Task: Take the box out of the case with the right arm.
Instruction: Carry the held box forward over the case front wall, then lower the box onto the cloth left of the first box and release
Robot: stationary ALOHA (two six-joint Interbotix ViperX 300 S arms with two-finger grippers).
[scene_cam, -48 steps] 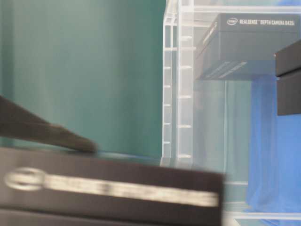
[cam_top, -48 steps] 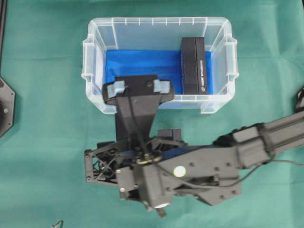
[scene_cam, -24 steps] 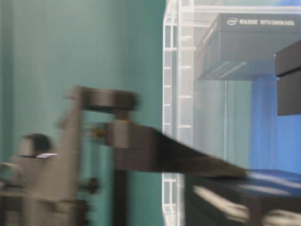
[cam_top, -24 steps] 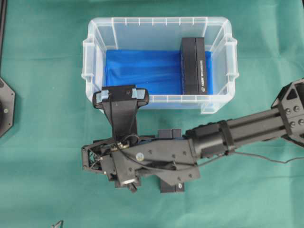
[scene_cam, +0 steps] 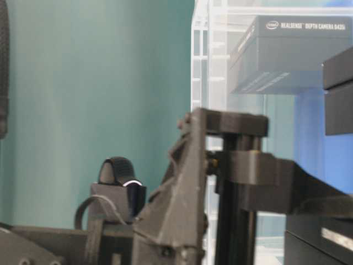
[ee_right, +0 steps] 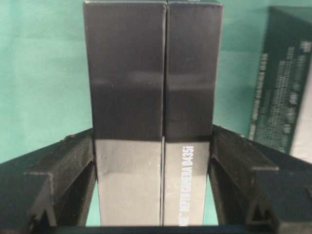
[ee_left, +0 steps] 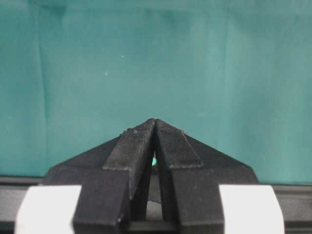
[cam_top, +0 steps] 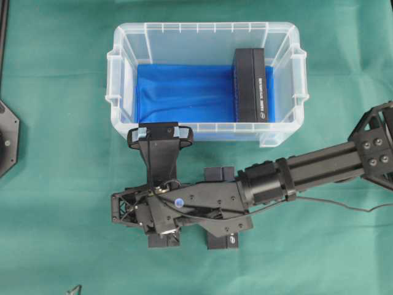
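Green cloth (cam_top: 55, 203) lies under us as our right gripper (ee_right: 153, 161) clamps a long matte-black box (ee_right: 153, 97) with white lettering, outside the clear blue-bottomed case (cam_top: 123, 80).

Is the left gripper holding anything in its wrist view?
No, the left gripper is shut on nothing, with only green cloth beyond its touching tips.

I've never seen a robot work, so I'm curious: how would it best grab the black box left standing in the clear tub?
From straight above, across its middle: the black box stands on edge, narrow side up, so a pincer can straddle its two long faces. The tub walls block any sideways approach.
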